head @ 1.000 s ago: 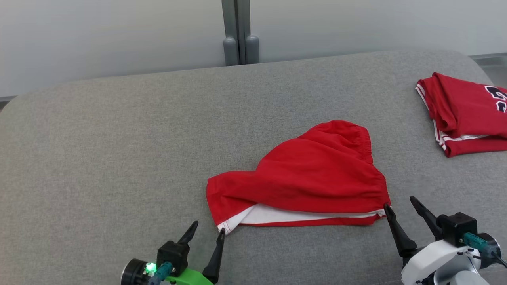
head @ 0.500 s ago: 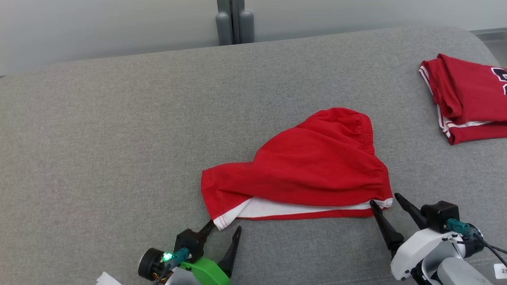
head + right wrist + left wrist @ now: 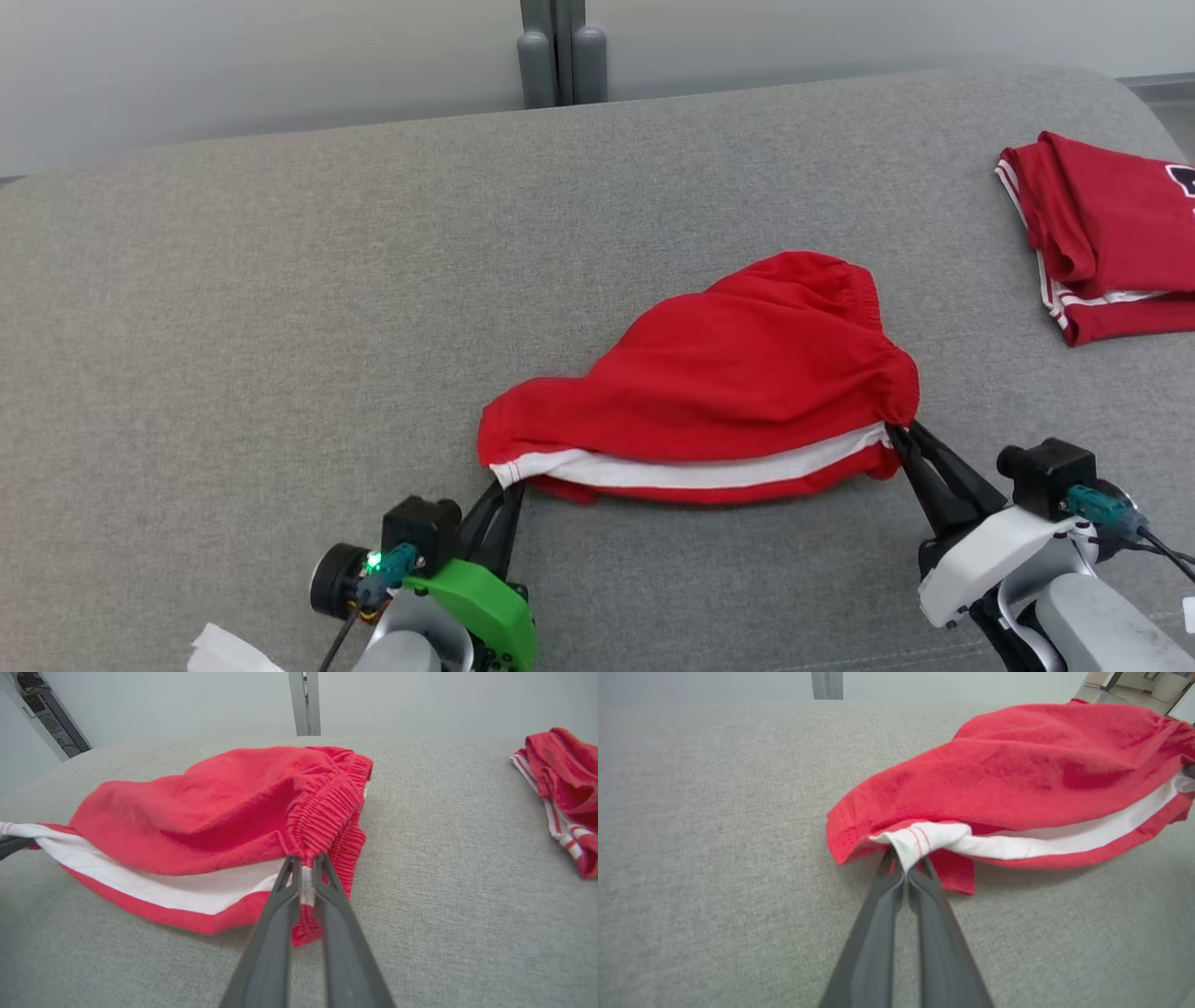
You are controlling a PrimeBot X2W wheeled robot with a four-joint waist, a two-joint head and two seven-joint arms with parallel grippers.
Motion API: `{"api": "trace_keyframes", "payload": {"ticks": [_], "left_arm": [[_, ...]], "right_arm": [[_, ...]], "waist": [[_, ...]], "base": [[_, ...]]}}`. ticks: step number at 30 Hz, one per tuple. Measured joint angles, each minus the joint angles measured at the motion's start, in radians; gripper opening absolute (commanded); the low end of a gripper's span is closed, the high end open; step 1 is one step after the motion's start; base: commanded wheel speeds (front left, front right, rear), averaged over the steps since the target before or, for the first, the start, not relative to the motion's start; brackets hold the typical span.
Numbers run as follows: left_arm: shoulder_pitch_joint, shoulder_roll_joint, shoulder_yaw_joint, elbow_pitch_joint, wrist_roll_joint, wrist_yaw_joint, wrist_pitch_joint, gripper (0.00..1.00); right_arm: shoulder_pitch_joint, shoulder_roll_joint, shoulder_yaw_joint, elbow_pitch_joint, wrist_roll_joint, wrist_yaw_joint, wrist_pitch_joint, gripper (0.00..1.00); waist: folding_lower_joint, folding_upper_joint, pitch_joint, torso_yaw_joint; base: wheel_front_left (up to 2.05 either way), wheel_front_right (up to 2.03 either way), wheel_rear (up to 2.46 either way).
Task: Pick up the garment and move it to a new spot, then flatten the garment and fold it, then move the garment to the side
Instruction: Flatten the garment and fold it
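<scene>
I have both grips made and little else done. My left gripper (image 3: pixel 502 487) is pinched shut on the white-trimmed corner of the leg hem of the red shorts (image 3: pixel 719 383). My right gripper (image 3: pixel 901 437) is pinched shut on the gathered end of the waistband, with a sliver of white cloth between its fingers. The shorts stretch loosely between the two grippers. The held edge seems raised a little off the grey cushion (image 3: pixel 280 327), while the bulk sits humped and rumpled beyond my fingertips, resting on it. I judge I am at the very start of the pick-up: the shorts are not yet lifted clear or carried to a new spot. Flattening, folding and setting aside all remain. A second red garment (image 3: pixel 1111 233) lies folded well beyond my right gripper, apart from the shorts.
</scene>
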Motion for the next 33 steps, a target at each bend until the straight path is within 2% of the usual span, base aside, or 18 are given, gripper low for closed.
{"api": "trace_keyframes", "payload": {"ticks": [8,14,19,25,29,33], "left_arm": [[-0.064,0.029,0.052,-0.133,0.027,-0.017,0.000,0.00],[-0.220,0.056,0.027,-0.133,0.032,-0.027,0.021,0.00],[-0.490,0.071,0.014,-0.096,0.010,-0.031,0.091,0.00],[-0.852,0.067,0.036,-0.002,-0.098,-0.031,0.167,0.00],[-1.082,0.069,0.044,0.081,-0.102,-0.031,0.168,0.00],[-1.251,0.066,0.053,0.154,-0.107,-0.031,0.136,0.00]], "right_arm": [[-0.076,-0.054,-0.004,-0.102,-0.014,0.000,0.000,0.00],[-0.231,-0.108,0.031,-0.102,0.019,0.000,0.000,0.00],[-0.490,-0.141,0.095,-0.037,0.113,0.000,0.025,0.00],[-0.884,-0.158,0.176,0.064,0.230,0.000,0.096,0.00],[-1.121,-0.154,0.205,0.136,0.292,0.000,0.112,0.00],[-1.281,-0.147,0.236,0.201,0.333,0.000,0.092,0.00]], "waist": [[0.0000,0.0000,-0.003,-0.008],[0.0000,0.0000,0.026,-0.012],[0.0000,0.0000,0.086,-0.011],[0.0001,0.0000,0.189,-0.014],[0.0001,0.0000,0.261,-0.014],[0.0002,0.0000,0.321,-0.016]], "base": [[0.00,0.00,0.00],[0.00,0.00,0.00],[0.00,0.00,0.00],[0.00,0.00,0.00],[0.00,0.00,0.00],[0.00,0.00,0.00]]}}
